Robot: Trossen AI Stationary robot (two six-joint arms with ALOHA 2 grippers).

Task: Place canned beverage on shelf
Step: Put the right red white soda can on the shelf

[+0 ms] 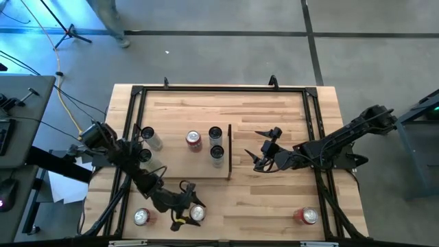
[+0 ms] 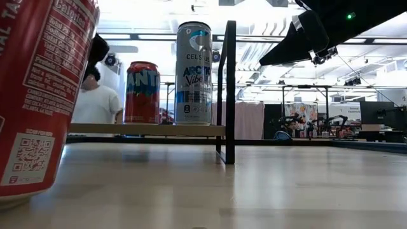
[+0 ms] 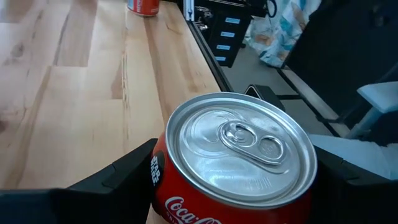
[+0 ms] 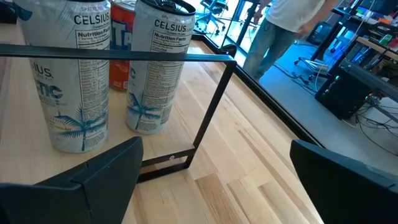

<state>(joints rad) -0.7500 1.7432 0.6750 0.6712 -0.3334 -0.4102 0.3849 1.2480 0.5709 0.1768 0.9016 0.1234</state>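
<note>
High view: the left gripper [image 1: 191, 206] is seen near the front edge of the table, its fingers set around a red cola can [image 1: 197, 213] that stands upright on the tabletop. Another red can [image 1: 142, 217] stands just beside it, and a third red can [image 1: 308, 217] is well apart toward the right front. The shelf [image 1: 180, 163] lies mid-table with several cans already on it and a dark upright frame [image 1: 229, 151] along its right edge. The right gripper [image 1: 263, 152] waits just right of that frame, spread wide and empty.

Low view: a red can [image 2: 39, 95] fills the left foreground; whether it is the gripped one cannot be told. On the shelf a tall white can [image 2: 193, 73] and a short red one [image 2: 141, 93] stand upright.

Left wrist view: the cola can [image 3: 239, 158] sits between the two dark fingers [image 3: 112, 180], one on each side of its wall; whether the pads press firmly cannot be told. The tab is unbroken, so the can is judged full, fairly heavy and stiff, though its thin painted wall would be smooth and slippery. A hold at mid-height across the widest part is advised, with the can kept upright.

Right wrist view: two tall white cans [image 4: 152, 68] are seen behind the frame.
</note>
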